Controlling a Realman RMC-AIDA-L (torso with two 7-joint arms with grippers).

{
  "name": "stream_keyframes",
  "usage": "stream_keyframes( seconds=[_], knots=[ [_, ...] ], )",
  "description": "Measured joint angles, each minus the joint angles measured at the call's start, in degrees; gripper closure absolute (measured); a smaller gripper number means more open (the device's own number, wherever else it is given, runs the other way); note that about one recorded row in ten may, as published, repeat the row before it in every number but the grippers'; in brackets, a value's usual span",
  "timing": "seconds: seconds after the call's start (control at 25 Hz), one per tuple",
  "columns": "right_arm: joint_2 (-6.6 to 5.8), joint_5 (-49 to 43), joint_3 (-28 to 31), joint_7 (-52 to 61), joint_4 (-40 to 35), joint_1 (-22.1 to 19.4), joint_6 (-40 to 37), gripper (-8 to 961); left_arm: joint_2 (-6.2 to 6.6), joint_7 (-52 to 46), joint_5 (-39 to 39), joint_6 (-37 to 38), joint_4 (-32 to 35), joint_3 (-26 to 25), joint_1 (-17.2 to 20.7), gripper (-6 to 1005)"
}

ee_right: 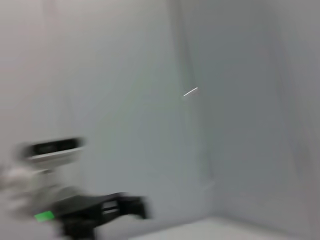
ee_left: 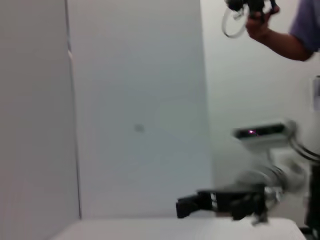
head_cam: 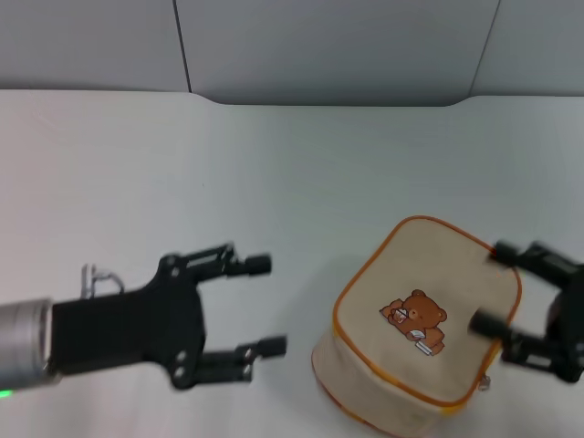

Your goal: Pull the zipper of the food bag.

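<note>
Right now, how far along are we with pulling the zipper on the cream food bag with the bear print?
Done: only the right arm is at the bag. The open left gripper hovers apart from the cream, orange-trimmed food bag with the bear print; the open right gripper sits at its right edge. In hand: the right jaws hover over that edge, not yet closed. Left: gripping the small zipper pull and drawing it along.

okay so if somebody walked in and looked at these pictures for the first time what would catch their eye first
Probably the cream fabric food bag with orange piping and a brown bear print, sitting on the white table toward the robot's right. The black right gripper is open at the bag's right edge, one finger over its top. The black left gripper hangs open over bare table, apart from the bag.
</note>
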Motion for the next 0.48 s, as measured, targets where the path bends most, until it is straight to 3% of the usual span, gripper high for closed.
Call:
stream_keyframes(
  seconds=[0.08,0.12,0.2,0.32,0.48],
  knots=[
    [-0.30,-0.33,-2.91,1.48,-0.63,1.15,-0.48,113,0.36,0.44,0.41,0.32,-0.95,-0.03,0.19,230],
    [-0.47,-0.57,-7.44,3.68,-1.60,2.81,-1.04,113,0.81,1.64,0.69,0.69,-2.39,-0.26,0.98,229],
    [-0.42,-0.59,-9.29,4.48,-2.33,3.44,-1.12,113,0.87,2.04,0.70,0.74,-2.68,-0.33,1.41,227],
    [0.80,-0.61,-12.46,6.38,-5.84,4.63,-0.73,114,0.94,3.88,0.73,0.86,-2.91,-0.58,3.45,227],
    [1.34,-0.55,-12.91,6.73,-7.37,4.76,-0.50,114,0.84,5.23,0.75,1.00,-2.93,-0.65,5.03,227]
  ],
)
